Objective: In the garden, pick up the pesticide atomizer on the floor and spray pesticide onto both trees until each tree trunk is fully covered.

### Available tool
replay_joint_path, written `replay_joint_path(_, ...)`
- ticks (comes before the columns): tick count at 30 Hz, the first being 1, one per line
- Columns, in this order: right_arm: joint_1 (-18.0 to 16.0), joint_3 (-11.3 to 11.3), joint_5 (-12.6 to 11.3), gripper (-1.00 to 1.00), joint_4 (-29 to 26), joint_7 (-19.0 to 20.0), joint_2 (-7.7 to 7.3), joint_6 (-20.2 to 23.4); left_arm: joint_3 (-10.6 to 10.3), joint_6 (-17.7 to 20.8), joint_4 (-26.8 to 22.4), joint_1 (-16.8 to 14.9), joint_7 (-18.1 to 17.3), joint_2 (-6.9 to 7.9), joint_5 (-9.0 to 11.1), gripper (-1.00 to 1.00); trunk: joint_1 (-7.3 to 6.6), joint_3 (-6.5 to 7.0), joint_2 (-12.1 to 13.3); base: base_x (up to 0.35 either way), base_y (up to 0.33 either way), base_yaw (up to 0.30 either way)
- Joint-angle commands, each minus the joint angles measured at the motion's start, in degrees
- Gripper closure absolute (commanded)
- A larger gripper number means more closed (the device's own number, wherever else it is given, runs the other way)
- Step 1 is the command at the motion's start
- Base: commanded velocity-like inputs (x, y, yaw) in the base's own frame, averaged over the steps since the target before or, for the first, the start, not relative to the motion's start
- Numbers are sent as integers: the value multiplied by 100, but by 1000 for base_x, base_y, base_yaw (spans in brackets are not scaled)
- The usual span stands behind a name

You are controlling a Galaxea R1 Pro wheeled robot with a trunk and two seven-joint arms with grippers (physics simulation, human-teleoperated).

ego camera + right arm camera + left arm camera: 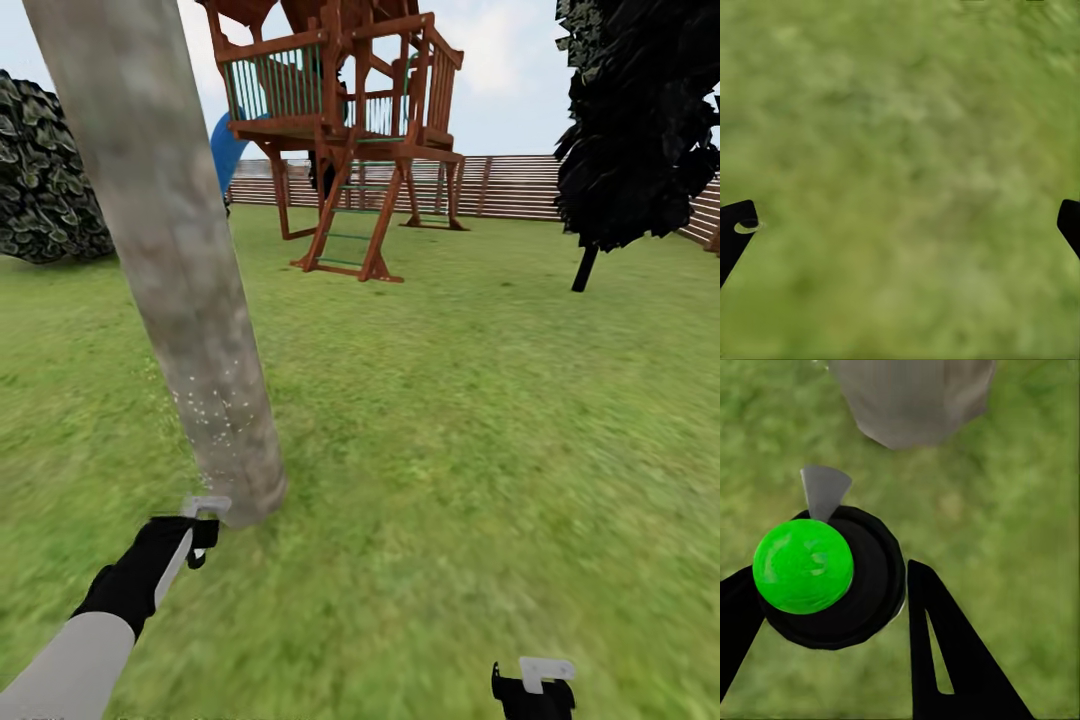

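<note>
Spraying underway: pesticide atomizer (825, 574) pinched between left gripper (832, 607) jaws, nozzle toward tree trunk (180, 290) just ahead (lower bark speckled only); right gripper (900, 225) spread, empty; second tree judged outstanding

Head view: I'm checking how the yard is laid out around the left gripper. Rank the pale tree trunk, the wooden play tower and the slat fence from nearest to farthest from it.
From the left gripper:
1. Pale tree trunk, just ahead, its base beside the gripper.
2. Wooden play tower, mid-lawn, ahead and to the right.
3. Slat fence, behind the tower at the lawn's far edge.
</note>
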Motion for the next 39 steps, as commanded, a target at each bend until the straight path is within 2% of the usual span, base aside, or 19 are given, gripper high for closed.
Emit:
replay_joint_path(1,0,1,0,-100,0,-2,1,0,-21,-214,459,-2,-7,29,-38,100,0,1,0,0,0,234)
replay_joint_path(3,0,-4,-5,-100,-3,-7,-4,-5,-34,-395,608,-2,-19,34,-43,100,0,1,0,11,0,195)
replay_joint_path(5,0,-7,-6,-100,-3,-8,-7,-8,-43,-426,648,-2,-16,19,-71,100,0,1,0,141,-80,52)
replay_joint_path(8,0,-7,0,-100,-1,-9,-16,-9,9,-433,639,-2,-6,78,-194,100,0,1,0,229,-158,6)
replay_joint_path(14,0,-6,-1,-100,0,-9,-16,-1,43,-494,628,-2,11,73,-194,100,0,1,0,210,-194,0)
replay_joint_path(21,0,-2,-8,-100,0,-9,-2,0,33,-505,628,-2,12,40,-192,100,0,1,0,20,-271,10)
replay_joint_path(30,0,1,-4,-100,0,-9,10,0,8,-505,628,-2,12,11,-192,100,0,1,0,124,-274,213)
replay_joint_path(39,0,0,-6,-100,0,-9,9,0,33,-505,628,-2,12,17,-192,100,0,1,0,160,-256,14)
